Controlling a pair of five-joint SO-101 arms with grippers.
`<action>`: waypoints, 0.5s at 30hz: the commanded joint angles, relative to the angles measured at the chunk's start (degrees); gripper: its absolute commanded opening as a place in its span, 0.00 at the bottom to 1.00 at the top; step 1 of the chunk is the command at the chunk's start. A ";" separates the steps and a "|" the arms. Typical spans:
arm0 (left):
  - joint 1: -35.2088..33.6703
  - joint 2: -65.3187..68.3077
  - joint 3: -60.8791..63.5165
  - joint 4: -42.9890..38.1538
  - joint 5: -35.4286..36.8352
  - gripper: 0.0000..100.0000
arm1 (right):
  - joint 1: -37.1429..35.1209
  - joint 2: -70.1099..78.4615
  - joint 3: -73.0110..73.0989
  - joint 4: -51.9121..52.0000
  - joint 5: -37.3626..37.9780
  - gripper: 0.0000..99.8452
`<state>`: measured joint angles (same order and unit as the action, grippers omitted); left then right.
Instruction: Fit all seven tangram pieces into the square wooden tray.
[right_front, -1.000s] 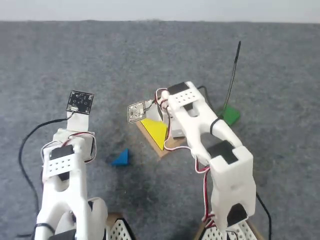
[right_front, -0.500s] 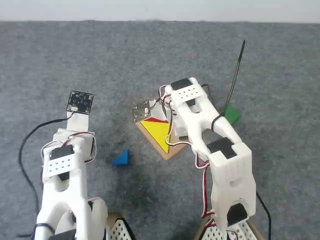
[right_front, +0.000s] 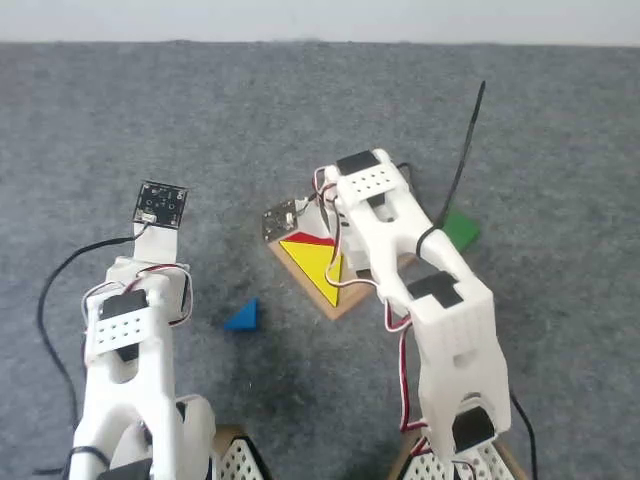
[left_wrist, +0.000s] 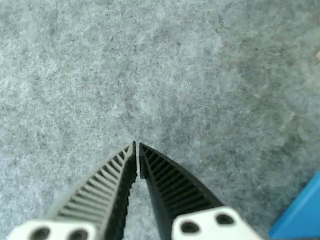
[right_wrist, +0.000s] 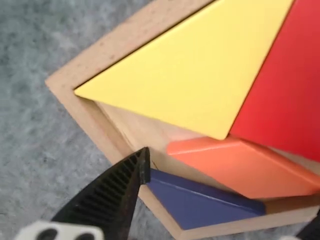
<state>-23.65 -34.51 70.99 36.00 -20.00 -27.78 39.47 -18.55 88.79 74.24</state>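
The left gripper (left_wrist: 136, 146) hangs over grey carpet (right_front: 150, 100), its two jaws pressed together on nothing. One light blue triangle (right_front: 242, 317) lies on the carpet just off to one side of these jaws.

The right gripper (right_wrist: 225, 196) is spread wide over one corner of the wooden tray (right_wrist: 115, 42), gripping nothing. Four pieces lie in the tray:
- one dark blue piece (right_wrist: 200, 200), between the jaws with one tip at its corner
- one orange piece (right_wrist: 240, 165), just beyond it
- one yellow triangle (right_wrist: 195, 70), past the orange piece
- one red piece (right_wrist: 280, 95), also past the orange piece

One green piece (right_front: 460, 229) lies on the carpet outside the tray.
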 joint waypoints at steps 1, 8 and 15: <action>-0.26 -1.93 -0.13 -0.97 -0.53 0.02 | -0.40 4.18 -8.18 5.23 0.79 0.49; -0.26 -1.93 -0.13 -0.97 -0.53 0.02 | -1.54 8.57 -15.38 10.24 0.35 0.37; -0.26 -1.93 -0.13 -0.97 -0.53 0.02 | -2.77 8.57 -15.38 10.95 -1.14 0.34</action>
<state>-23.65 -34.51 70.99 36.00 -20.00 -28.75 47.65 -33.76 97.58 73.89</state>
